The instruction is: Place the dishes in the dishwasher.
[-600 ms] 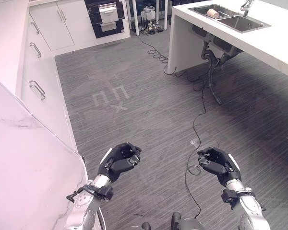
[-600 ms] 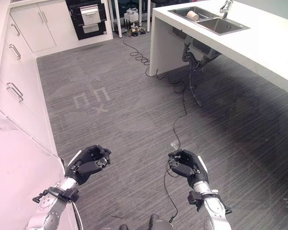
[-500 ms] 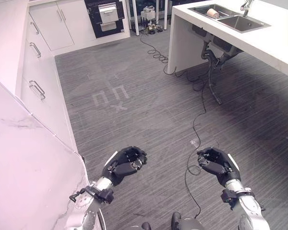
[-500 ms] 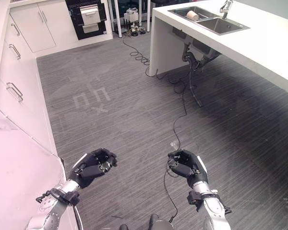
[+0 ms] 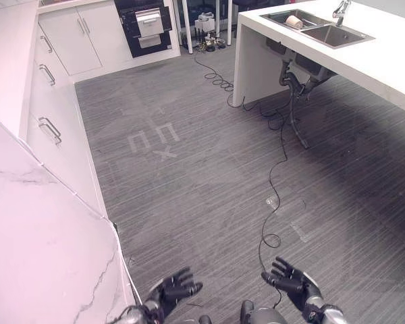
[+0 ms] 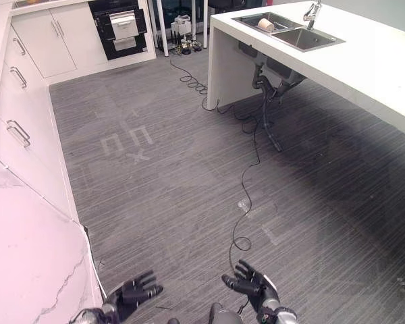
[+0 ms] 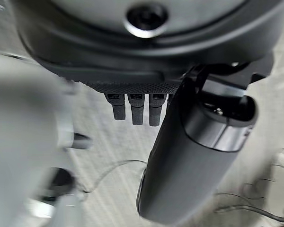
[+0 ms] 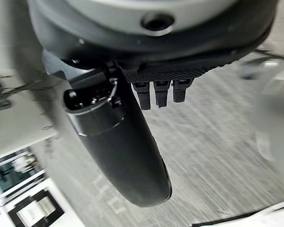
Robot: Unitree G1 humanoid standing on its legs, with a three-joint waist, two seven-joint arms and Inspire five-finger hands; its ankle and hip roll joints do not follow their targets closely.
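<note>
Dishwasher (image 5: pixel 148 21) — dark front unit built into the far wall between white cabinets, with a silvery panel on its face; whether the door is open cannot be told from here. One dish in view — a small tan round cup or bowl (image 5: pixel 294 21) lying in the sink basin (image 5: pixel 283 15), well apart from the dishwasher.

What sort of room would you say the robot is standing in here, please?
Most likely a kitchen, perhaps a test one: a white island with a double sink and faucet, white cabinets with bar handles, and a dark built-in appliance on the far wall.
</note>
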